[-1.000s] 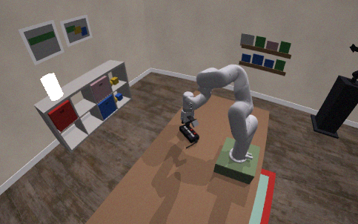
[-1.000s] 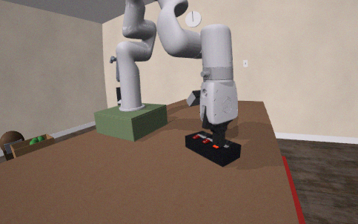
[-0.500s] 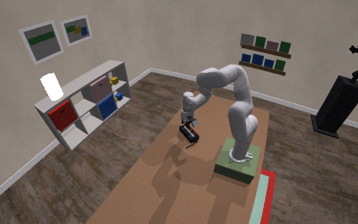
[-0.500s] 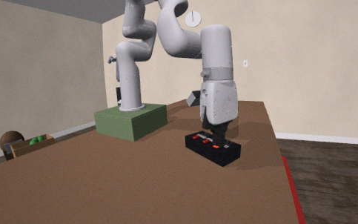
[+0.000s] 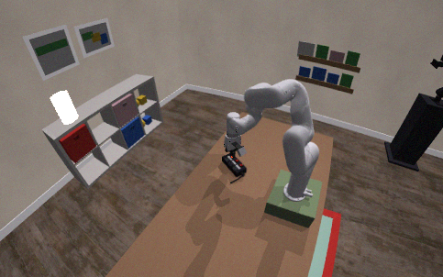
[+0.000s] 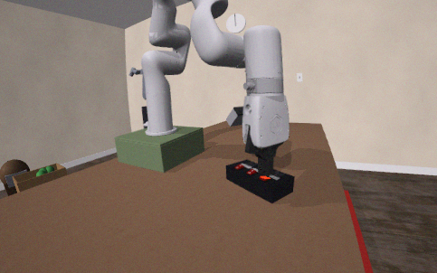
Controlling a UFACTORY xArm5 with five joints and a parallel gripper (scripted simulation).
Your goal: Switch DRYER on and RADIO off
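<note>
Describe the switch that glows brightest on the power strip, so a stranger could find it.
On the brown table, a black power strip lies under the shut claw. Of its three red switches, it is the one nearest the exterior camera: bright orange, while the other two look duller red.
</note>
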